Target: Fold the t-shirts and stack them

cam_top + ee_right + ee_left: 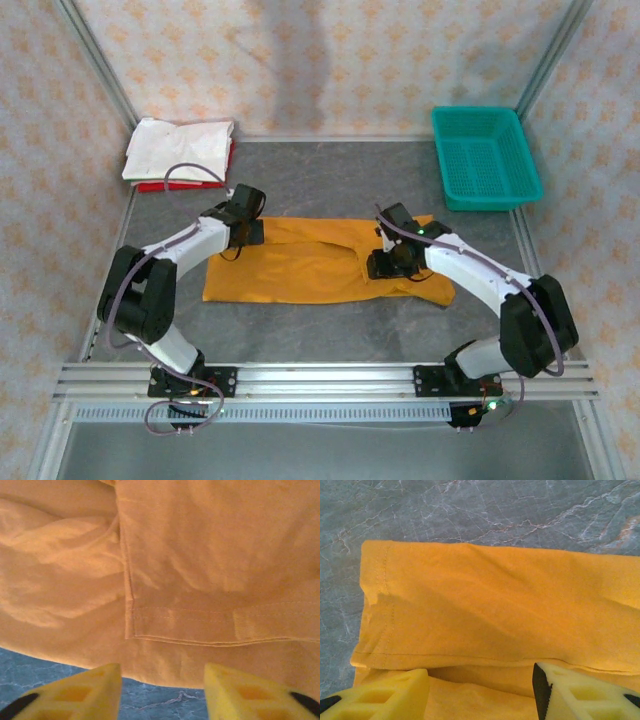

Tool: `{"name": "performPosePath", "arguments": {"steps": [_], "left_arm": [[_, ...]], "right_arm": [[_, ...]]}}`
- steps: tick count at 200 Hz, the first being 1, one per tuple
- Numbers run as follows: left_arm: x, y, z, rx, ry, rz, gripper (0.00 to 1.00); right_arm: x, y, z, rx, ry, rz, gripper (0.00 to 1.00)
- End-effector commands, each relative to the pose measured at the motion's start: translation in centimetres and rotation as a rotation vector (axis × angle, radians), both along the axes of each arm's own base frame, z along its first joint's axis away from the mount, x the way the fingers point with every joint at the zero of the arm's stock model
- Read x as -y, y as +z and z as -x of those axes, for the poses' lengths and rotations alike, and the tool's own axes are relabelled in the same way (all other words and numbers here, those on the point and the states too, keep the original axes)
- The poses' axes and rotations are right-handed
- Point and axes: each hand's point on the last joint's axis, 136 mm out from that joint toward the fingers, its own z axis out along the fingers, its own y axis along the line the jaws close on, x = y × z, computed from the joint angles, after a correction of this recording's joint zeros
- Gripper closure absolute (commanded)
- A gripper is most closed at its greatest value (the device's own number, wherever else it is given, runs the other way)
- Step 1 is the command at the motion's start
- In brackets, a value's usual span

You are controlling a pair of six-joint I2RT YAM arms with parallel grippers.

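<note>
left tool [481,681] over orange t-shirt [495,610] edge

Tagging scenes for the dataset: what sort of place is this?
Probably a lab robot cell, not a home: arms bolted to an aluminium rail, patterned panels in metal framing walling a grey marbled table, an orange t-shirt laid out on it.

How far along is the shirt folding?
Looks done: a white shirt lies folded on a red shirt in the back left corner. In hand: the orange shirt is a long folded strip, with the left gripper and right gripper open over it. Left: folding it shorter and stacking it there.
</note>
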Motion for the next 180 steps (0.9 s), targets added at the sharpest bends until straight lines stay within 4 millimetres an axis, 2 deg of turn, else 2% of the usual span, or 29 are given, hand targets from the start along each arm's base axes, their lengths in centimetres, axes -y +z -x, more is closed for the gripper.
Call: {"name": "performPosePath", "arguments": {"steps": [1, 8, 20, 39, 54, 76, 96, 111, 138, 163, 172, 180], "left_arm": [[0.3, 1.4, -1.7, 0.024, -0.016, 0.003, 0.42], [0.7, 1.7, -2.2, 0.028, -0.03, 0.016, 0.42], [1.4, 2.0, -3.0, 0.032, -0.05, 0.036, 0.42], [2.1, 2.2, -4.0, 0.026, -0.072, 0.048, 0.42], [2.7, 2.2, -4.4, 0.013, -0.092, 0.056, 0.42], [3.9, 2.0, -4.0, 0.0, -0.151, 0.051, 0.41], [4.8, 1.3, -3.4, -0.02, -0.191, 0.054, 0.41], [5.0, 0.6, -3.0, -0.039, -0.2, 0.059, 0.41], [5.0, -0.2, -2.5, -0.064, -0.203, 0.058, 0.41], [4.8, -0.2, -2.4, -0.059, -0.199, 0.053, 0.41], [4.8, -0.3, -2.3, -0.061, -0.197, 0.055, 0.41], [4.9, -0.3, -2.3, -0.06, -0.196, 0.055, 0.41]], "right_arm": [[0.7, 1.7, -1.9, 0.089, -0.095, -0.013, 0.47], [0.9, 2.5, -2.5, 0.114, -0.131, -0.044, 0.45], [2.6, 3.3, -4.0, 0.146, -0.261, -0.094, 0.45], [6.1, 2.7, -5.2, 0.115, -0.49, -0.211, 0.46], [8.6, 1.7, -4.9, 0.086, -0.611, -0.215, 0.46], [10.6, -0.1, -3.9, 0.018, -0.724, -0.25, 0.45], [10.5, -1.3, -3.5, -0.041, -0.769, -0.334, 0.45], [10.1, -1.7, -4.0, -0.049, -0.782, -0.38, 0.45], [10.4, -3.2, -4.7, -0.054, -0.826, -0.38, 0.46], [10.2, -3.9, -5.7, -0.046, -0.834, -0.407, 0.56], [10.3, -4.0, -6.0, -0.043, -0.84, -0.41, 0.62], [10.2, -4.0, -6.1, -0.043, -0.838, -0.414, 0.72]]}}
